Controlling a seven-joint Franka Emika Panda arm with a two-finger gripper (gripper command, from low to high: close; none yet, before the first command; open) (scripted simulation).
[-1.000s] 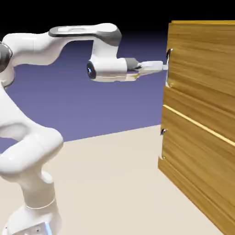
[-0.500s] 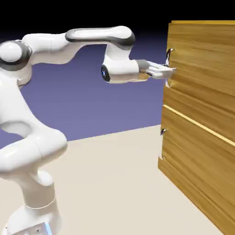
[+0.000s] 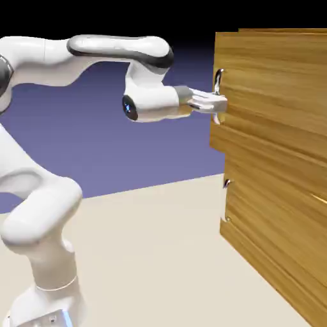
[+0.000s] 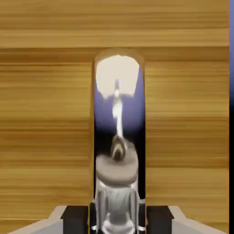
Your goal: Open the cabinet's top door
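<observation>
The cabinet (image 3: 281,255) of golden-brown wood stands at the exterior view's right. Its top door (image 3: 268,83) sits a little out from the cabinet's front, its edge to the left of the lower panel's edge. My gripper (image 3: 218,102) reaches in level from the left and is shut on the top door's slim silver bar handle (image 3: 219,79). In the hand view the shiny handle (image 4: 118,137) runs up the middle, large, between my gripper (image 4: 118,223) fingers, with the door's wood grain (image 4: 45,114) behind it.
The lower panel (image 3: 274,223) lies flush, with a small dark handle (image 3: 227,183) at its left edge. Beige table surface (image 3: 153,255) stretches between the robot's base and the cabinet.
My gripper closed on the handle, then drew back to the left. The top door came away from the cabinet front with it.
</observation>
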